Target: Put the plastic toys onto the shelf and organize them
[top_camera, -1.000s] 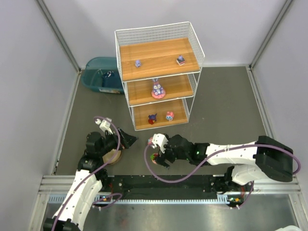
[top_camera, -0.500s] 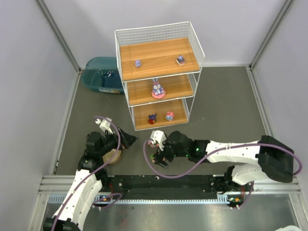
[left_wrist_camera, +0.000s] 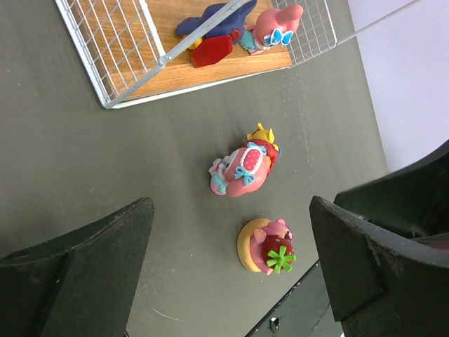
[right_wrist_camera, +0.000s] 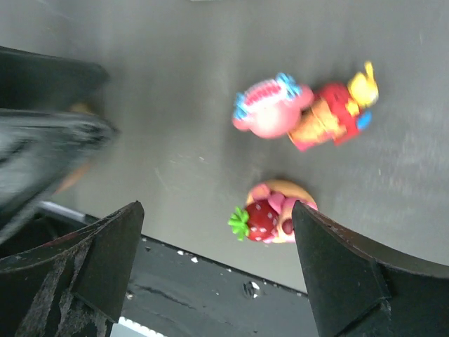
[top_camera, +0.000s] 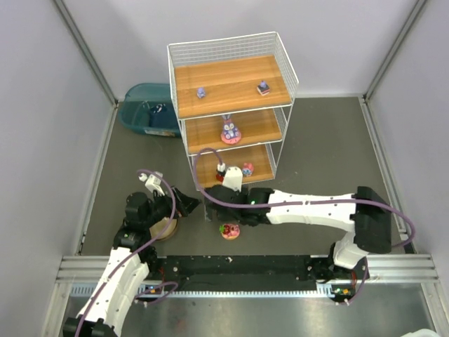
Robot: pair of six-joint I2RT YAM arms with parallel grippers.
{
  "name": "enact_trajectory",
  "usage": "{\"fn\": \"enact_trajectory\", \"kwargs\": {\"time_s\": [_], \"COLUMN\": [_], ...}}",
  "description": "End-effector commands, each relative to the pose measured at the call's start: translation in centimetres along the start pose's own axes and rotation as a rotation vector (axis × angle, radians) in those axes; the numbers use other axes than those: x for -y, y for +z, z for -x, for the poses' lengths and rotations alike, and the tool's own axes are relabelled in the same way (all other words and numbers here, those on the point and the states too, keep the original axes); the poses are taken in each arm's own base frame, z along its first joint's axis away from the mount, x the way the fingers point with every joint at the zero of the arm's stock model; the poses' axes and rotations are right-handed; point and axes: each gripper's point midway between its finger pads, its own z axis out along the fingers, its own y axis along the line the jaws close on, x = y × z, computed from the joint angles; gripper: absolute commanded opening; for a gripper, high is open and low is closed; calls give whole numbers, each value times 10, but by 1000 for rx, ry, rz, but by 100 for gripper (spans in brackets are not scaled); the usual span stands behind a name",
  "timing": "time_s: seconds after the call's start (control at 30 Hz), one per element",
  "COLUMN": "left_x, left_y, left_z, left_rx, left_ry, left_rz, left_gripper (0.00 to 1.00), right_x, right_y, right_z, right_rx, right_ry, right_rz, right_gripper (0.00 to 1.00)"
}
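The shelf (top_camera: 231, 84) stands at the far middle, with two small purple toys on the top board, a purple-eared bunny (top_camera: 229, 130) on the middle board and a pink toy (top_camera: 247, 168) on the bottom board. A pink strawberry-topped disc (top_camera: 229, 230) lies on the floor, also seen in the left wrist view (left_wrist_camera: 266, 246) and the right wrist view (right_wrist_camera: 273, 214). A pink, red and yellow figurine (left_wrist_camera: 242, 167) lies beside it, toward the shelf (right_wrist_camera: 302, 112). My right gripper (top_camera: 209, 207) hovers above both, open and empty (right_wrist_camera: 217, 274). My left gripper (top_camera: 188, 203) is open and empty (left_wrist_camera: 231, 260).
A teal bin (top_camera: 144, 112) sits left of the shelf. A tan round bowl (top_camera: 165, 228) lies under my left arm. My two grippers are close together in front of the shelf's bottom board (left_wrist_camera: 175, 67). The black rail runs just in front of the disc.
My right gripper has swung from over the strawberry disc to the left and toward the shelf, leaving the disc uncovered on the floor. My left arm has not moved.
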Motion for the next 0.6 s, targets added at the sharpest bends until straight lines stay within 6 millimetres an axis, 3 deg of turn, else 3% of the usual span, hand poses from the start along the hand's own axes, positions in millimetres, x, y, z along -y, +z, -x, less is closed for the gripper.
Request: {"fn": "enact_trajectory", "kwargs": {"time_s": [0.0,0.13,0.3,0.57], "left_x": [-1,-1,-4,-6], "left_y": [0,0,1,1], "left_z": [-2,-1,-4,-7], "left_rx": [-18,-17,-20,-28], "left_ry": [-9,-1,-11,-9], "left_rz": [12,15,18,21], "left_gripper": [99,99,99,99], "right_x": [37,51,65,72], "right_y": [7,9,22,38], "right_z": [-32,-37,-58,-78], "right_rx": [-5,28,-6,-45], "right_ry": [218,244,257,255], "right_rz": [-237,-279,-339,-379], "right_gripper": [88,88,89,89]}}
